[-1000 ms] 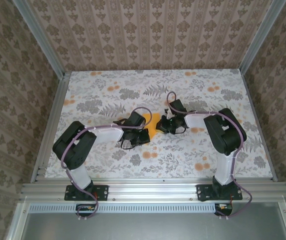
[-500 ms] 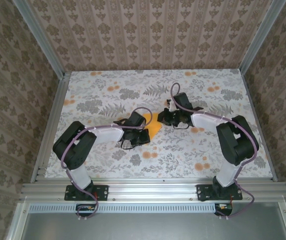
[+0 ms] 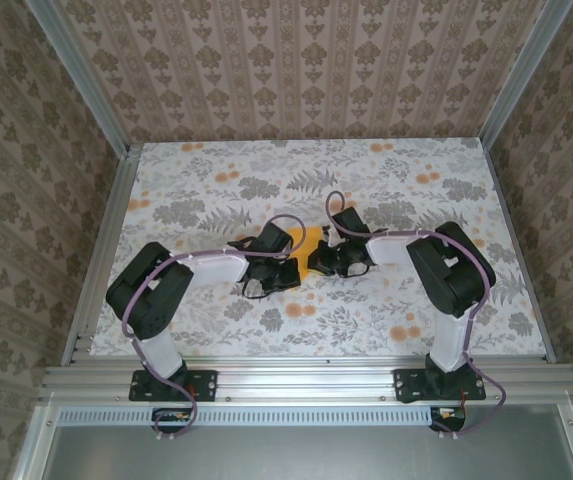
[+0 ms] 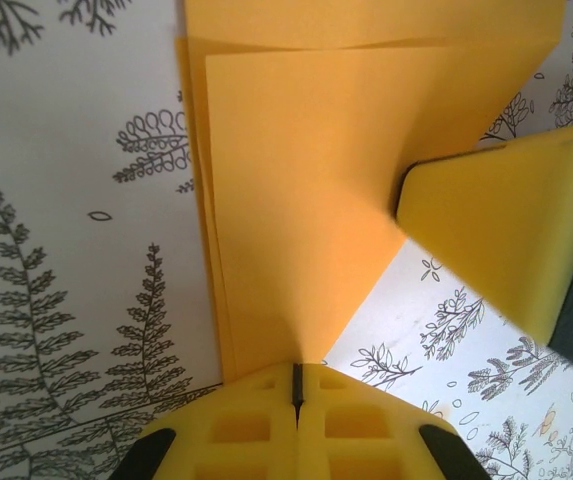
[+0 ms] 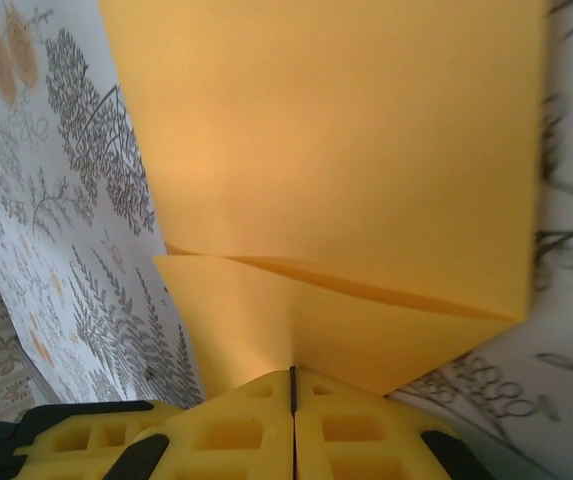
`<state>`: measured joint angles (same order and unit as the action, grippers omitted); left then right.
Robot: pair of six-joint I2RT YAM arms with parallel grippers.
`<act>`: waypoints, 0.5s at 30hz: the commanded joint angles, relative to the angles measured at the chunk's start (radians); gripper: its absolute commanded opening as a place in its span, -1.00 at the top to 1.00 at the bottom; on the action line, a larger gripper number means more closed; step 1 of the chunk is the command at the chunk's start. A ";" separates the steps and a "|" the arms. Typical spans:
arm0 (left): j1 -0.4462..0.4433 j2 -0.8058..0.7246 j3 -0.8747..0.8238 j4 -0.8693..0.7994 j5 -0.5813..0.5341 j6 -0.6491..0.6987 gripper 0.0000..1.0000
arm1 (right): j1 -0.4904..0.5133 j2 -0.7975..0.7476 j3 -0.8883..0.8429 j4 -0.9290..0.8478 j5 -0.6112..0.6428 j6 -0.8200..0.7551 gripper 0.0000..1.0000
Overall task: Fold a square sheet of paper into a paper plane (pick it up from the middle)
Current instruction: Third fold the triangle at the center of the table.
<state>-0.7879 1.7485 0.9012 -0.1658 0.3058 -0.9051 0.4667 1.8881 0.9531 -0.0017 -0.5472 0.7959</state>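
Right now the square sheet of paper (image 3: 311, 243), folded double, sits mid-counter (image 3: 216, 190) between my arms. Left fingers (image 4: 286, 388) are pinched shut on its narrow tip, right fingers (image 5: 284, 390) shut on the opposite folded edge, the left a little nearer the front.

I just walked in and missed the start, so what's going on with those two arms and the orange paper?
Two robot arms are working on an orange sheet of paper in the middle of the flower-patterned table. The left end effector is shut on one edge of it and the right end effector is shut on another, from the opposite side. The paper is already folded over, with layered edges showing, but not yet a finished plane.
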 commanded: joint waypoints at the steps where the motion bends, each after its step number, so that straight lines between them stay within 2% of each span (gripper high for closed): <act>1: -0.014 0.044 -0.028 -0.160 -0.020 0.030 1.00 | -0.054 0.034 0.029 -0.055 0.087 -0.001 0.84; 10: -0.014 0.026 -0.037 -0.173 -0.013 0.044 1.00 | -0.170 0.049 0.101 -0.127 0.165 -0.026 0.83; 15: -0.017 -0.011 -0.006 -0.175 0.004 0.069 0.96 | -0.195 -0.035 0.093 -0.133 0.143 -0.053 0.81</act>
<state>-0.7918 1.7443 0.9062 -0.1894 0.3107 -0.8768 0.2768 1.9087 1.0393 -0.0837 -0.4397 0.7784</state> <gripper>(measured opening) 0.047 0.092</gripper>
